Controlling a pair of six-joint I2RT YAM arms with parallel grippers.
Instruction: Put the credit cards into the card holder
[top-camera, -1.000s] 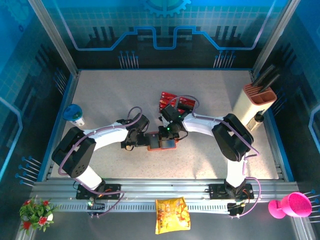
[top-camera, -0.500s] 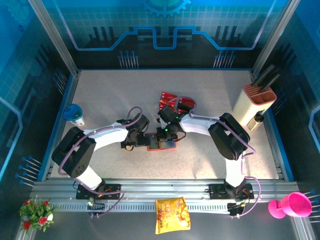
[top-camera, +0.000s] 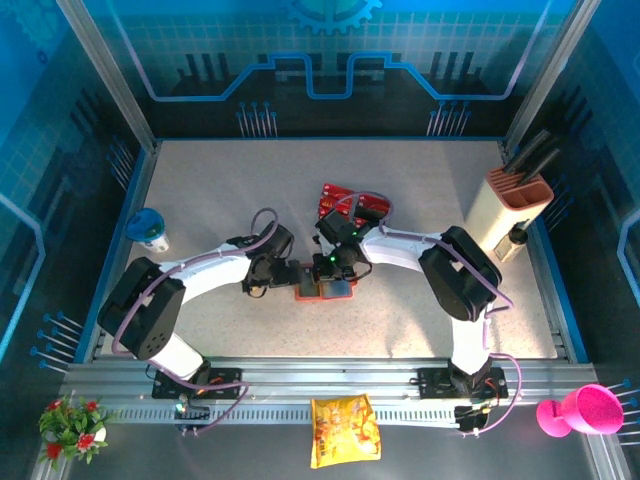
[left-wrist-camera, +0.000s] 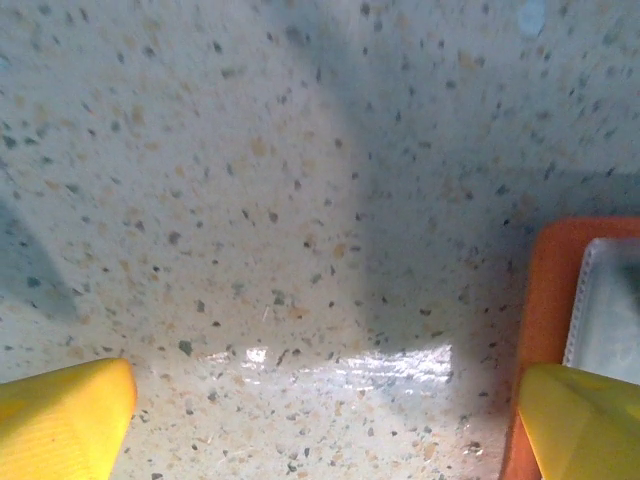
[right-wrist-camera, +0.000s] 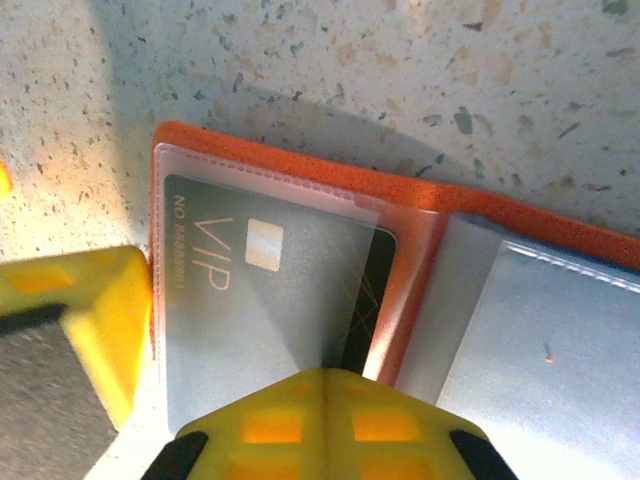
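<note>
Card holder (right-wrist-camera: 408, 232) open on speckled table (top-camera: 215, 195); left jaws spread, right jaws closed.

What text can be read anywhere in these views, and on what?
"VIP": on the card in the clear pocket of the card holder, right wrist view.
"NO" followed by digits: along that card's left edge; the digits are too blurred to read.
Credit cards on the table: print too small to read.
Yellow snack bag: print too small to read.
</note>
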